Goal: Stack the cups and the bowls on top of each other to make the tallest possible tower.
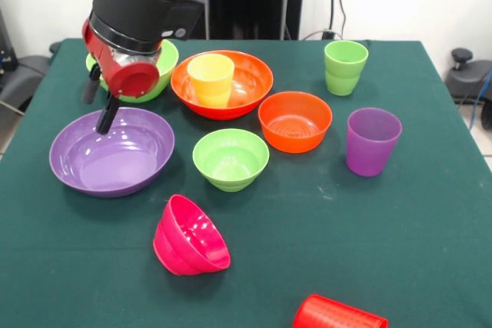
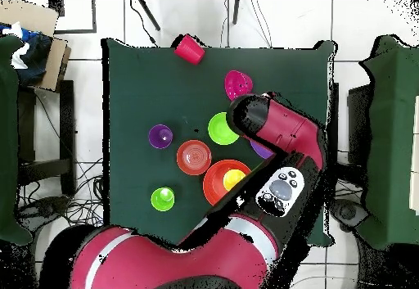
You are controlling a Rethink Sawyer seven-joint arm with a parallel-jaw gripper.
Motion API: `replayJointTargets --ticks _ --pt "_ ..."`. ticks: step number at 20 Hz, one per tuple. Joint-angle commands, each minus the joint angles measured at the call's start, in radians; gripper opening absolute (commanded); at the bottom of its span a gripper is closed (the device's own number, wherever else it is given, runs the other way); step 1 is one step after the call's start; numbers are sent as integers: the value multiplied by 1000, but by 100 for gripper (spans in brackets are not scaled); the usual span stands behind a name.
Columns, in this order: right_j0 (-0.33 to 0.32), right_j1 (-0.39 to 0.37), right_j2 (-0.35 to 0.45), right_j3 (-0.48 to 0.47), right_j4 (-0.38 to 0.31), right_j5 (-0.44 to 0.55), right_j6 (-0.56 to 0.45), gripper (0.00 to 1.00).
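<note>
Bowls and cups lie spread over the green desk [image 1: 384, 266], nothing stacked yet except the yellow cup [image 1: 211, 79], which stands upright inside the large orange bowl [image 1: 250, 82]. The large purple bowl [image 1: 115, 155] sits at the front view's left, with the gripper [image 1: 107, 117] hanging over its far rim; both dark fingertips show there, well apart, so I can tell the jaws stand open. Behind the arm's red wrist peeks the large lime green bowl [image 1: 165, 63]. Toward the middle are the small lime green bowl [image 1: 231, 159] and the small orange bowl [image 1: 295, 120], close together but apart. The small magenta-pink bowl [image 1: 190, 237] lies tipped on its side nearer the camera, and the red cup [image 1: 338, 314] lies on its side at the bottom edge. The purple cup [image 1: 373, 141] and the light green cup [image 1: 345, 67] stand upright on the right.

All look like light, stiff, glossy plastic (slippery under a pinch, I would judge), so a rim is the likeliest hold: one finger inside, one outside the wall.

The overhead view shows the red cup [image 2: 189, 48] close to the desk's edge and the spacing between pieces, but the arm covers the purple bowl almost wholly there. The front view alone shows the fingertips' height above the purple bowl.
</note>
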Motion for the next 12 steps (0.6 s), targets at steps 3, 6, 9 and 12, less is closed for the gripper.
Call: replayJointTargets --ticks 3,6,9,12 --pt "-27 95 183 43 -52 -175 78 100" --pt "-32 99 189 47 -54 -198 76 100" --pt "-34 108 189 44 -50 -208 77 100" --pt "-32 108 189 44 -43 -200 79 100"
